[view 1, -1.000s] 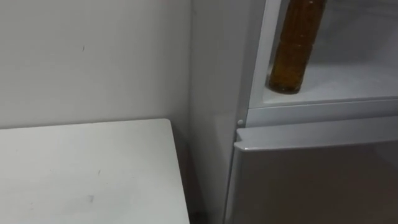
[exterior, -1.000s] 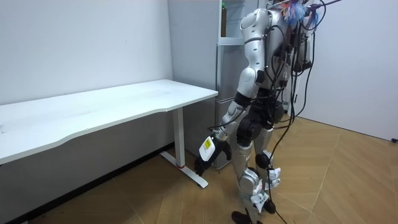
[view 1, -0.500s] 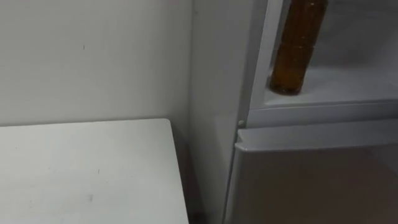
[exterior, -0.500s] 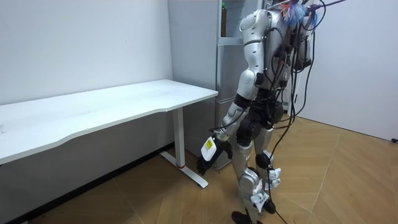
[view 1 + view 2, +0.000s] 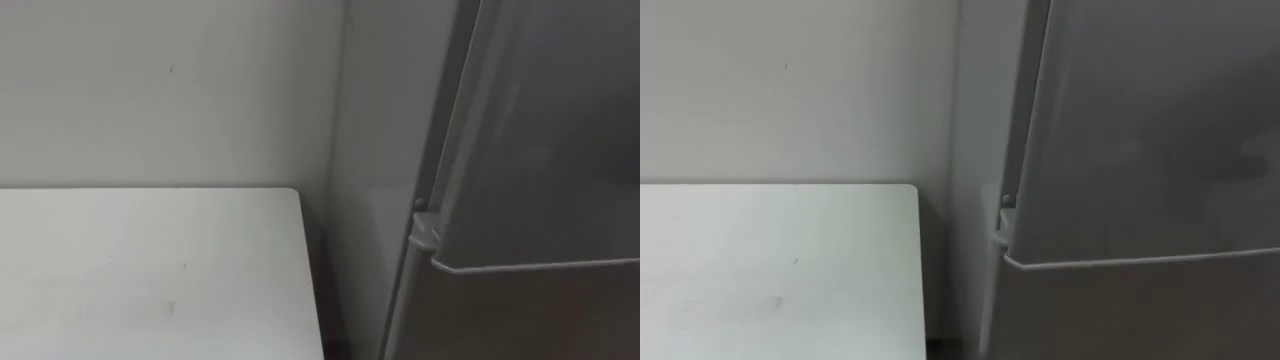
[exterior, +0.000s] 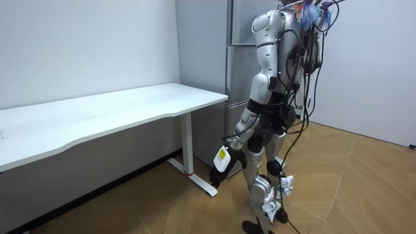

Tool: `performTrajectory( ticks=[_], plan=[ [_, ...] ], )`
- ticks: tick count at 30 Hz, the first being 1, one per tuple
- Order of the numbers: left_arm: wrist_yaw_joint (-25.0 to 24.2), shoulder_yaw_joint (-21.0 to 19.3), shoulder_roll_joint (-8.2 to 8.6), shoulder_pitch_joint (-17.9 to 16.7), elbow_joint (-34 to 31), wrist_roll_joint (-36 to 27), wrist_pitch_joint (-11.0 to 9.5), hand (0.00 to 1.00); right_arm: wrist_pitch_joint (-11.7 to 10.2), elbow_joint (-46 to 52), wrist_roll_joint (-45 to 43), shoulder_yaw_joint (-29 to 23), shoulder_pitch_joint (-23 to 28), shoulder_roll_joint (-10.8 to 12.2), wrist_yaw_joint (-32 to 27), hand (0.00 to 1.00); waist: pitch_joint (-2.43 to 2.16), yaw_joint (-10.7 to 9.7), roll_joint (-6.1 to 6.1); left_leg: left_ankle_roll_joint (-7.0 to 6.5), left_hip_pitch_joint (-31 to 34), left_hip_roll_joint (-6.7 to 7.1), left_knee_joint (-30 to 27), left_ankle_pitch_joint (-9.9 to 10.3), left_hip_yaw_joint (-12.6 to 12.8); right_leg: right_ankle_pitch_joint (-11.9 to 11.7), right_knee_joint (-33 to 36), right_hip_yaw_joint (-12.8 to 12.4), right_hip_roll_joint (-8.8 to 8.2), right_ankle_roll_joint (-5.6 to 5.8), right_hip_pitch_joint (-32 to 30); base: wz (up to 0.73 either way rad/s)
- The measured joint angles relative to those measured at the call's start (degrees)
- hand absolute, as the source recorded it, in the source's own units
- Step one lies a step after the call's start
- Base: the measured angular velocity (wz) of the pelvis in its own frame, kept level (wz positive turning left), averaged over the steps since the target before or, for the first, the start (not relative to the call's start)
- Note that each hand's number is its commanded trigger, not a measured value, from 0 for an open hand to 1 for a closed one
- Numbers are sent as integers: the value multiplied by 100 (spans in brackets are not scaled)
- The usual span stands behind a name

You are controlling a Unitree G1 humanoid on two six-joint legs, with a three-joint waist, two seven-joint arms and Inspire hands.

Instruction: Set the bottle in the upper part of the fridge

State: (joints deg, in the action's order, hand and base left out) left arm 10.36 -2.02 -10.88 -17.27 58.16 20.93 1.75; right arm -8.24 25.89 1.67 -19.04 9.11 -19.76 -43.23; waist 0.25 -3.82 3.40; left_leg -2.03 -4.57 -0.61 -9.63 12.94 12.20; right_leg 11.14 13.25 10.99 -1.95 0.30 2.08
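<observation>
The grey upper fridge door (image 5: 540, 130) stands across the upper compartment and hides what is inside. Its lower edge lies just above the lower door (image 5: 520, 320), with the hinge (image 5: 424, 228) at its right. In the room view I stand close in front of the tall grey fridge (image 6: 237, 32), facing it. My left hand (image 6: 218, 170) hangs low beside my knee on the room view's left, its fingers loose and holding nothing.
A white table (image 5: 150, 270) sits to the left of the fridge, its right edge close to the fridge's side wall (image 5: 375, 150). The room view shows this long table (image 6: 117, 110) on white legs against the pale wall, and wooden floor (image 6: 364, 188) behind me.
The upper door has swung nearly shut over the compartment, covering the amber bottle that stood on the shelf. The eye view has shifted a little. My left arm has hardly moved.
</observation>
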Motion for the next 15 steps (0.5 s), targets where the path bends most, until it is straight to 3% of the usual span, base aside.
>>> performTrajectory(
  ticks=[15],
  plan=[
    [-221, 296, -61, 13, -105, -3, -29, 0, -51, 1, -188, 713, -35, 0, 566, 0, -11, 114, -38, 2, 63, -2, -98, 0, -78, -1, 14, 81, -17, -1, 17, 3]
  ],
)
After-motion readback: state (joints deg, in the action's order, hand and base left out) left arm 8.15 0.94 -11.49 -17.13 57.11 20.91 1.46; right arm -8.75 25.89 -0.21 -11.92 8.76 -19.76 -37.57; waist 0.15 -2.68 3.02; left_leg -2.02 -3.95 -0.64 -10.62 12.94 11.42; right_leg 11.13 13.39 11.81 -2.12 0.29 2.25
